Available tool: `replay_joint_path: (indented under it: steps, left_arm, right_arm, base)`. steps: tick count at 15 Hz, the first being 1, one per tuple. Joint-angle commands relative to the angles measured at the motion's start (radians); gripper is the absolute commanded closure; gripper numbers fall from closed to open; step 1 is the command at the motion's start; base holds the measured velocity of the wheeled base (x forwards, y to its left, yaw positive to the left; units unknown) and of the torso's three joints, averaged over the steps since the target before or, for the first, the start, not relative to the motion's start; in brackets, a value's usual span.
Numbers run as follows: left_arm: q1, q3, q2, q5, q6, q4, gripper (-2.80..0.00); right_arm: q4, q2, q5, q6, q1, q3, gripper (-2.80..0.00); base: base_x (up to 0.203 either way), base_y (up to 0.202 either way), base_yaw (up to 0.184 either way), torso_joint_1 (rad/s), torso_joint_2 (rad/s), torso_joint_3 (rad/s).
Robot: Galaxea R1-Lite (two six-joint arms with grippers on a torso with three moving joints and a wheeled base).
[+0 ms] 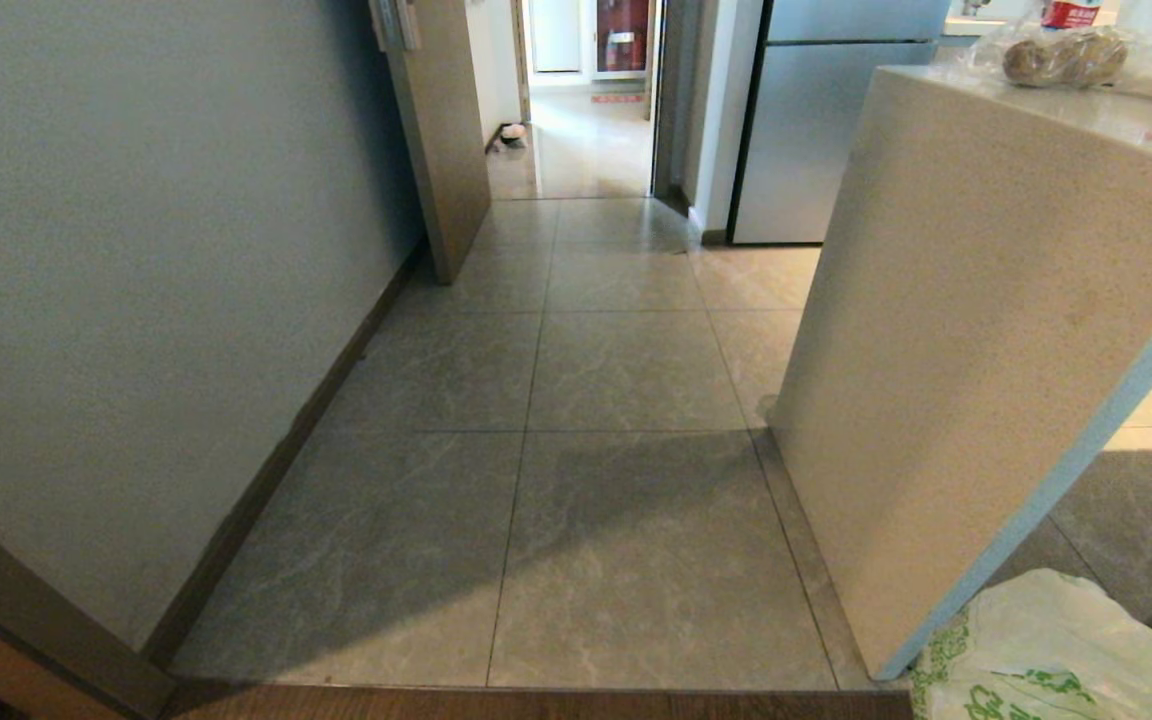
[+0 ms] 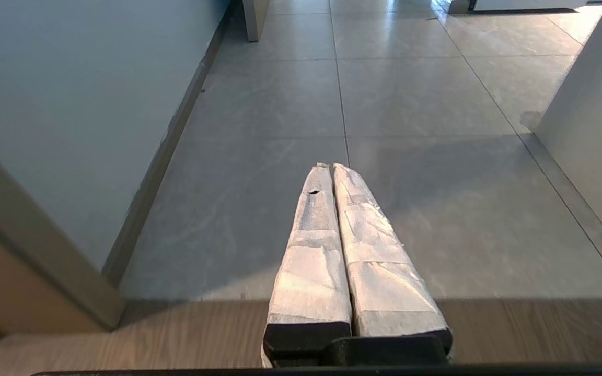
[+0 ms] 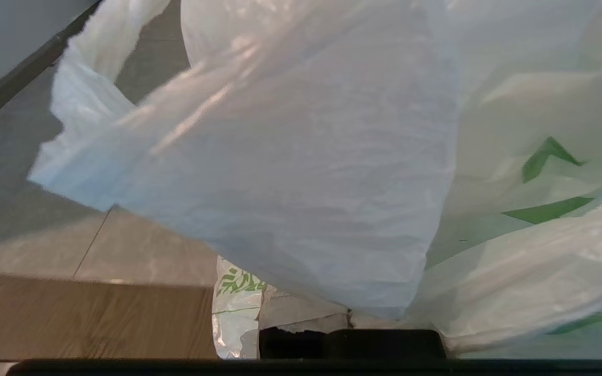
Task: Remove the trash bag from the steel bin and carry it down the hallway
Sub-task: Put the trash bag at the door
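Nearest me, at five o'clock in my head view, the trash bag (image 1: 1056,650) billows white and green; my right hand (image 3: 350,334) is clamped on its plastic, which fills the right wrist view. My left hand (image 2: 332,172) hangs low over the tiles, its wrapped fingers (image 2: 314,240) pressed together on nothing. Beyond, the hallway (image 1: 586,350) runs toward twelve o'clock, the tabletop (image 1: 1086,95) at two o'clock and a fridge (image 1: 816,120) at one o'clock.
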Motion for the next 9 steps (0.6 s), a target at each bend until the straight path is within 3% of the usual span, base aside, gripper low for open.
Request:
replay_joint_path:
  steps: [1,9]
  left_arm:
    - [0.000,0.000,0.001,0.000,-0.001,0.000,0.00]
    - [0.000,0.000,0.001,0.000,-0.001,0.000,0.00]
  right_arm:
    - [0.000,-0.039,0.000,-0.001,0.001,0.000,0.00]
    - [0.000,-0.039,0.002,-0.003,0.001,0.000,0.00]
  base:
    - [0.189,0.000,0.002,0.002,0.00,0.002]
    - [0.190,0.000,0.001,0.004,0.00,0.002]
